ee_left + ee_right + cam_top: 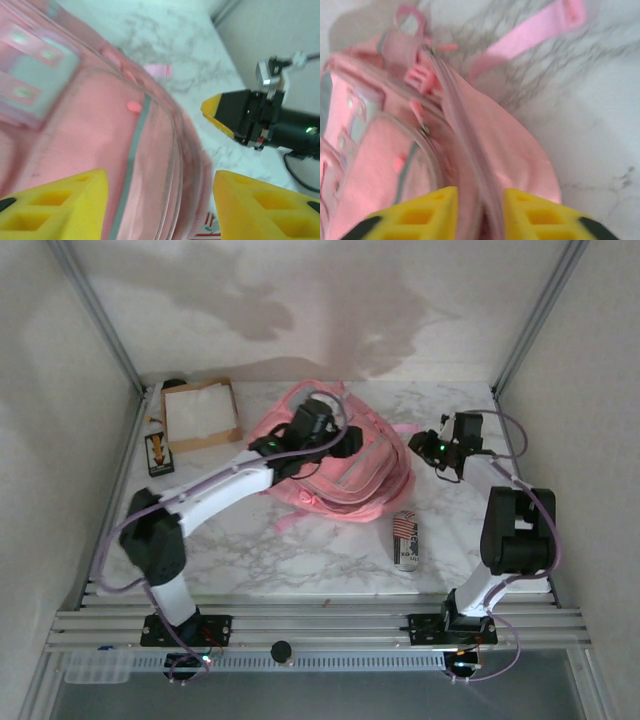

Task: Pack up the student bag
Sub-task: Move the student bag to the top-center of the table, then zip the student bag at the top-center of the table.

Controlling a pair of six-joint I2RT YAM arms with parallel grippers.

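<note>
The student bag (345,475) lies flat in the middle of the marble table, pink with a pale panel (30,75) and pink straps (530,35). My left gripper (343,440) hovers over its top. Its yellow fingers (55,205) stand partly open above a front pocket seam (135,145), with nothing held. My right gripper (430,450) is at the bag's right edge. Its fingers (420,215) are apart, and the bag's main zip ridge (465,130) runs into the gap between them. One yellow-tipped finger (216,109) of the right gripper sits over bare marble beside the bag.
A shallow brown cardboard box (232,430) with white paper inside stands at the back left. In front of it is a small black-and-yellow item (158,452). A red-and-white striped item (405,540) lies on the table (250,560) near the bag's front right corner.
</note>
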